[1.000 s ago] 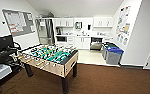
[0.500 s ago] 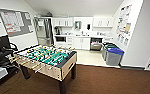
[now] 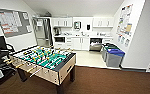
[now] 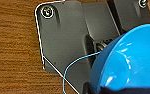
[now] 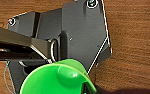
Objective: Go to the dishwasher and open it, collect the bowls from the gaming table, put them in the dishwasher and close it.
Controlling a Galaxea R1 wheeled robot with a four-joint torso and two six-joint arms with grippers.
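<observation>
Bowls ride along: the left pincer grips the blue bowl, the right pincer the green bowl. A bump could shake one loose before the dishwasher.

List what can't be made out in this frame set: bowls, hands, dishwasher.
- Blue bowl, left wrist view: cut off by the picture's edges; the hand's fingers can't be made out.
- Green bowl, right wrist view: lower part cut off; grip not discernible.
- Dishwasher, head view: far and blurred; the dark opening suggests it is open, racks and contents unreadable.
- Wall posters, head view: too small to read.
</observation>
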